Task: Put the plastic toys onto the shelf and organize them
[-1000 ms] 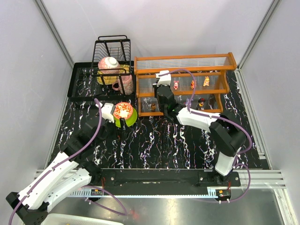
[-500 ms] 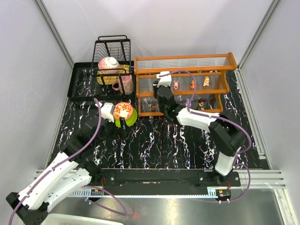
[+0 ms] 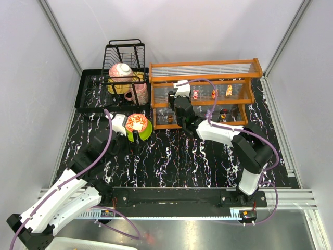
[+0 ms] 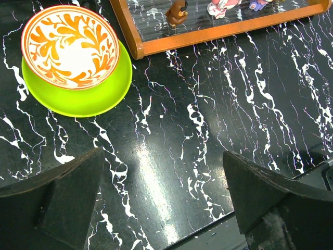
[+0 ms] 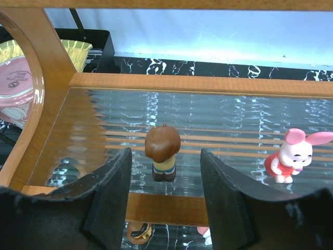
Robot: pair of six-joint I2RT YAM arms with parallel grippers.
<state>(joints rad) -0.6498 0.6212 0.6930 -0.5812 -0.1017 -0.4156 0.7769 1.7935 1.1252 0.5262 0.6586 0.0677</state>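
Observation:
The shelf (image 3: 203,78) is an orange-framed rack at the back right. My right gripper (image 3: 179,97) is at the left end of its middle tier. In the right wrist view this gripper (image 5: 165,166) is open, and a brown-haired toy (image 5: 163,152) stands upright on the clear panel between its fingertips, touching neither pad. A pink-white toy (image 5: 289,156) stands further right. More toys stand on the tiers: pink (image 3: 195,94), orange (image 3: 213,94), yellow (image 3: 229,90), a dark one (image 3: 223,113) and a brown one (image 3: 169,118). My left gripper (image 4: 162,156) hangs open over the table, holding nothing.
A red patterned bowl (image 4: 70,44) sits on a green plate (image 4: 99,99) left of the shelf's front rail (image 4: 208,36). A black wire dish rack (image 3: 125,57) with pink crockery stands at the back left. The shelf's curved side post (image 5: 31,78) is close to my right gripper's left finger.
My right gripper's jaws have parted and the brown-haired toy stands free on the middle tier. The left arm has not moved.

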